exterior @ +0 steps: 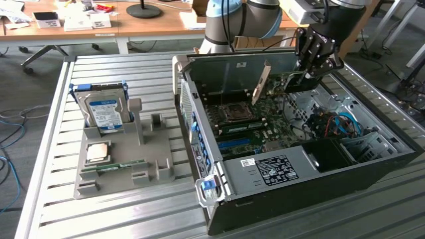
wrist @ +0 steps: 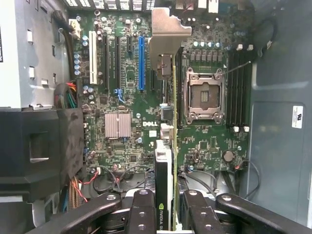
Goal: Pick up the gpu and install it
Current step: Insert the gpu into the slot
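Slatted bench (exterior: 133, 209), open computer case (exterior: 319, 199): gripper (wrist: 165, 200) clenched on the gpu (wrist: 165, 161).
We judge it light, stiff, fragile; grasp the bare edge nearest the fingers (wrist: 142, 209).

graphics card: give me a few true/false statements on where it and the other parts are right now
1. The gripper is shut on the graphics card above the open computer case. True.
2. The hard drive lies inside the case. False: it stands in the grey holder outside it.
3. The graphics card fills the blue slot. False: that slot is bare.
4. A memory stick lies on the grey holder. True.
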You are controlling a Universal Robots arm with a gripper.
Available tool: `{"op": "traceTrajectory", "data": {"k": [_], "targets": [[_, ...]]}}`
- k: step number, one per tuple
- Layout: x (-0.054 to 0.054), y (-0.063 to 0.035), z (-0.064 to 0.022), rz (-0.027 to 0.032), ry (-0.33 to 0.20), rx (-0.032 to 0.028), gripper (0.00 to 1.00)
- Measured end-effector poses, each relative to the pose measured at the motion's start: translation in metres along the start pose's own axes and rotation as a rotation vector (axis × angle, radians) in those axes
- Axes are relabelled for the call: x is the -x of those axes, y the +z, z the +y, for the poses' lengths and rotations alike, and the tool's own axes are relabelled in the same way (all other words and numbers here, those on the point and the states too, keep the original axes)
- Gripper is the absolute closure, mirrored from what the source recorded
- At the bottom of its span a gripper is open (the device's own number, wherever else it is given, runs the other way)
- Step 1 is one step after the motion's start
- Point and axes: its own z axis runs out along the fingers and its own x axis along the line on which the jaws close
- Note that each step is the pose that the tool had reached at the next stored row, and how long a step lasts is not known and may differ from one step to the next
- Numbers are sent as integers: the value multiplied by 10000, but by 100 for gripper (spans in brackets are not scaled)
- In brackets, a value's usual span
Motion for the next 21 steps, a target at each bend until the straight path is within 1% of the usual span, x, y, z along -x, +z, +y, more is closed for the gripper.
{"op": "traceTrajectory", "data": {"k": [6, 11, 21], "targets": [[0, 2, 1, -3, 3, -2, 73], [-3, 30, 11, -3, 2, -2, 73], [-4, 43, 12, -5, 2, -2, 73]]}}
